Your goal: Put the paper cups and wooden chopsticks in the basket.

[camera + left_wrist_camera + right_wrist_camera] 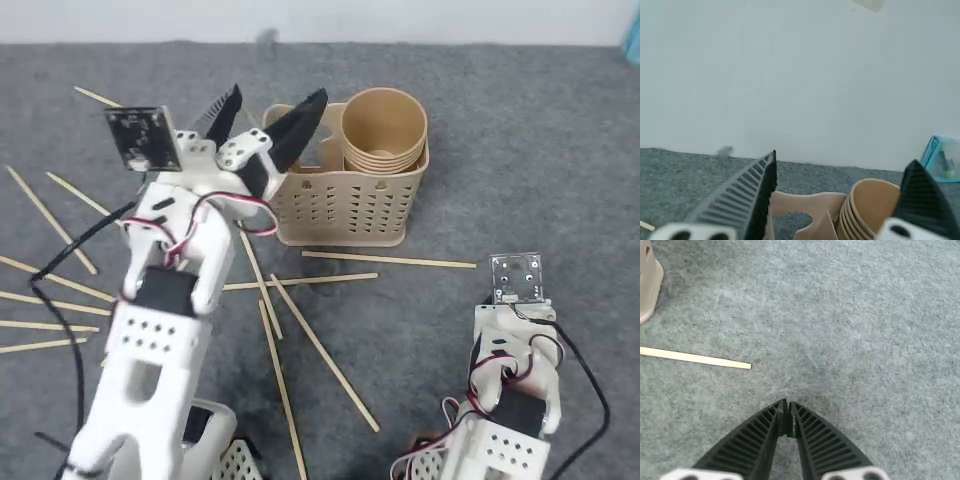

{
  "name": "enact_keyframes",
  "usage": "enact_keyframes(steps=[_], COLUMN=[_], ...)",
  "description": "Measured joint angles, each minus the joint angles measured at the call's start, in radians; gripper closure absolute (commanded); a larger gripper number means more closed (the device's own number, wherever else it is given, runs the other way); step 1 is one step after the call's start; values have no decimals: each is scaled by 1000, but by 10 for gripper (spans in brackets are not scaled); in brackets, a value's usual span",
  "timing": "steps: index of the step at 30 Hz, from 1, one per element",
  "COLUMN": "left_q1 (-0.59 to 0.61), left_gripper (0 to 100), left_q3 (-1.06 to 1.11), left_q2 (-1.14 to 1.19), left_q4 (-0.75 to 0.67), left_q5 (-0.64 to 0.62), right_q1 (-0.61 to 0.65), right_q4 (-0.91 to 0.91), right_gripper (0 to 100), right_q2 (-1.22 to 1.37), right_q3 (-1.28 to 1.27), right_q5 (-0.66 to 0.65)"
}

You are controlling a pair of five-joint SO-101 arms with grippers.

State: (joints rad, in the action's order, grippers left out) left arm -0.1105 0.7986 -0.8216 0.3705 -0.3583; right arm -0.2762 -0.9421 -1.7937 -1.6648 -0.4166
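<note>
Grey surface carries the basket, paper cups stacked inside it, chopsticks scattered around. The left claw hangs wide open, empty, over the basket rim; the right claw is closed, empty. Chopsticks come next: lower onto one and pinch.

Bright, even light leaves faint soft shadow beside the basket

Grey carpet-like mat across whole table. Plain white wall right behind, evenly lit. Teal box at far edge, by wall.
</note>
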Motion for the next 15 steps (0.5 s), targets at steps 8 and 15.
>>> enact_keyframes(steps=[8,15], left_q1=[94,272], left_gripper=[743,847], left_q3=[-133,-233], left_q2=[-84,-60], left_q4=[147,152], left_q5=[-2,-3], right_q1=[0,0], right_q4=[0,0], right_gripper=[991,991], right_q2=[0,0], right_q3=[0,0], right_q5=[0,0])
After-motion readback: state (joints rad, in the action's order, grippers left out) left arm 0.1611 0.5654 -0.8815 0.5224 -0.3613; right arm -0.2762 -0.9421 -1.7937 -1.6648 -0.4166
